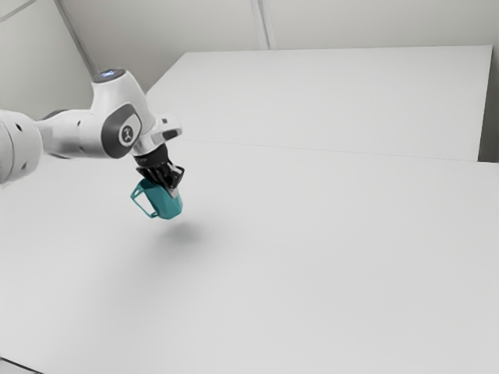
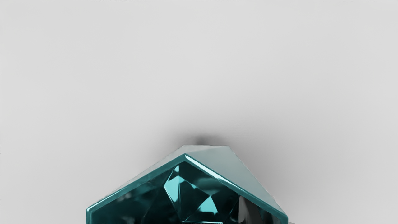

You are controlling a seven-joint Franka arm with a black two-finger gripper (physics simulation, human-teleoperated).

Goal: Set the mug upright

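Teal mug (image 2: 212, 172) hung tilted above the table (image 1: 327, 265), its wall clamped between the gripper's (image 1: 173, 188) jaws. Above them, the arm (image 1: 78, 132) bore a round emblem (image 1: 127, 134).

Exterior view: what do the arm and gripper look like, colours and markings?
Arm: glossy white, rounded segments, dark grey joint covers. A pale round emblem marks one cover; a dark cap has a bluish patch. Gripper: black, angular linkage, light grey near the tip.

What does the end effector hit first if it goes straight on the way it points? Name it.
The end effector points downward, so the tabletop comes first, probably struck by the held mug; how much air remains between is unclear.
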